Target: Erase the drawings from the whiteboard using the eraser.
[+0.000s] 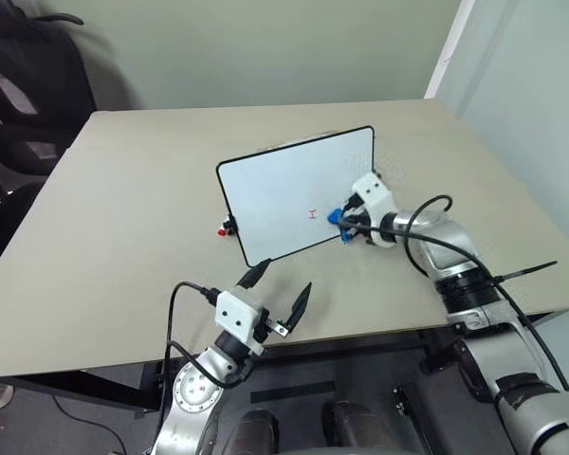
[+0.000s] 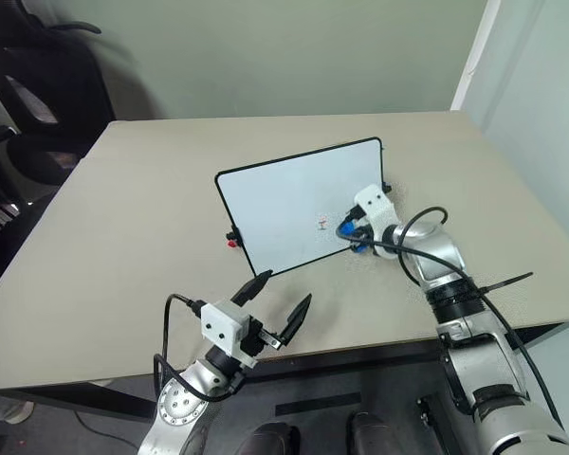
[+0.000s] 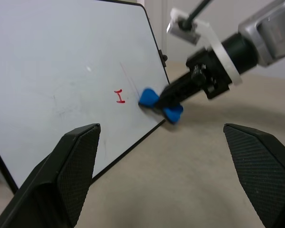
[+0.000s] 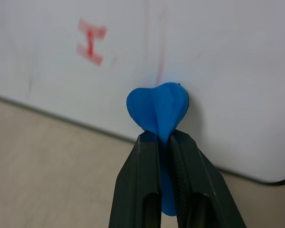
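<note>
From the left eye view, a beige table [image 1: 123,218] fills most of the scene. A whiteboard [image 1: 289,190] with a thin black frame stands tilted near the table's middle, its face turned toward the near side. One small red mark, the drawings [image 1: 312,214], sits low on the right part of the board. The right gripper [image 1: 342,224] reaches in from the right, its jaws pinched on a small blue eraser [image 1: 336,217] that touches the board just right of the red mark. The left gripper [image 1: 280,294] hovers near the table's near edge, jaws spread wide and empty. A red clip [image 1: 225,229] sits at the board's left edge.

The right eye view shows the same layout, with the eraser at the board's lower right.

In the left wrist view, the red mark reads as a capital "I". The eraser, squeezed into two bulging lobes, presses the board near its lower right edge.

In the right wrist view, the jaws are narrow, clamped on the eraser so that it swells into a heart shape against the board.

Judging by that bulge, the eraser is soft, light and easily deformed; a hold low on its body, leaving the tip free to wipe, suits it. The propped board looks light and may slide or tip under a hard push.
</note>
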### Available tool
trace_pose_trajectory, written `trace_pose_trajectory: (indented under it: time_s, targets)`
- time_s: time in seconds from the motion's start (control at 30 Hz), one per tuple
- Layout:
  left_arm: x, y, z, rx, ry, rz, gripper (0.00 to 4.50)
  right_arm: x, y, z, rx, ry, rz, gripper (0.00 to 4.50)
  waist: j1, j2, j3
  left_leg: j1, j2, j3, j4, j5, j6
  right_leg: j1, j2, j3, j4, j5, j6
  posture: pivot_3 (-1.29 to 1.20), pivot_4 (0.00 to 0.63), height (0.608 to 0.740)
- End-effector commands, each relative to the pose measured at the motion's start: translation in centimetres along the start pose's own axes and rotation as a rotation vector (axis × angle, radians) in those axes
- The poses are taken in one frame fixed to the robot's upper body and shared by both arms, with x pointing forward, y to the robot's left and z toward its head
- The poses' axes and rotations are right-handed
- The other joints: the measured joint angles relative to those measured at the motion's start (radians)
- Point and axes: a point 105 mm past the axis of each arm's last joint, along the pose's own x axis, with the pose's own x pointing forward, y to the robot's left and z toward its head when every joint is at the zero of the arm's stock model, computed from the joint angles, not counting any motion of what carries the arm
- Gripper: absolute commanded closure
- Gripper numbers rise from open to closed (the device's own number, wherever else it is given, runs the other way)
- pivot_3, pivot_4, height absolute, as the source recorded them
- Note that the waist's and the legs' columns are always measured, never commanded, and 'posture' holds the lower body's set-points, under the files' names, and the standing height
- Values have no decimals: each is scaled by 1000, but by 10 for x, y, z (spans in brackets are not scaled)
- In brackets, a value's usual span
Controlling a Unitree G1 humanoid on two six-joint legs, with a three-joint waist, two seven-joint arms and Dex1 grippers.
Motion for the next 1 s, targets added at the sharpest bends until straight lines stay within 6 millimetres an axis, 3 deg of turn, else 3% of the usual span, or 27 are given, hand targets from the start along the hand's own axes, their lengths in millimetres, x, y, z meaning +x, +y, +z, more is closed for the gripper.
trace_pose_trajectory:
  time_s: [0.03, 0.13, 0.4, 0.57, 0.73, 0.9, 1.0]
  targets:
    - [2, -1, 8, 7, -35, -4, 0, -14, -2, 39, -43, -124, -21, 4421, 0, 0, 0, 0, 0, 0, 0, 0, 0, 0, 0, 0, 0, 0, 0, 0, 150, 739]
    - [3, -1, 7, 2, -33, -5, 0, -13, 6, 41, -54, -126, -1, 4421, 1, 0, -1, 2, 0, 0, 0, 3, 5, 0, 0, 0, 0, 0, 0, 0, 150, 739]
    - [3, -3, 7, -3, -36, -2, 0, 6, 20, -2, -32, 24, 36, 4421, 0, -1, -2, 6, 0, 0, 0, 4, 7, 4, 0, 0, 0, 1, 1, 0, 150, 739]
    - [2, -2, 8, -1, -37, 2, 0, 7, 20, -4, -29, 38, 39, 4421, 0, 0, -2, 8, 0, 0, 0, 0, 1, 3, 0, 0, 0, 1, 1, 0, 150, 739]
    - [1, -1, 9, 2, -38, 3, 0, 3, 15, 15, -41, -17, 21, 4421, 0, 0, -1, 6, 0, 0, 0, 0, 0, 1, 0, 0, -1, 1, 1, 0, 150, 739]
    - [1, -1, 9, 4, -37, -1, 0, -10, 20, 56, -67, -136, 29, 4421, 0, 0, 0, 4, 0, 0, 0, 0, 0, -2, 0, 0, 0, 1, 1, 0, 150, 739]
    - [1, -1, 9, 4, -36, -2, 0, -16, 25, 71, -88, -177, 36, 4421, 0, 0, -1, 4, 0, 0, 0, 0, 1, -2, 0, 0, 0, 1, 1, 0, 150, 739]
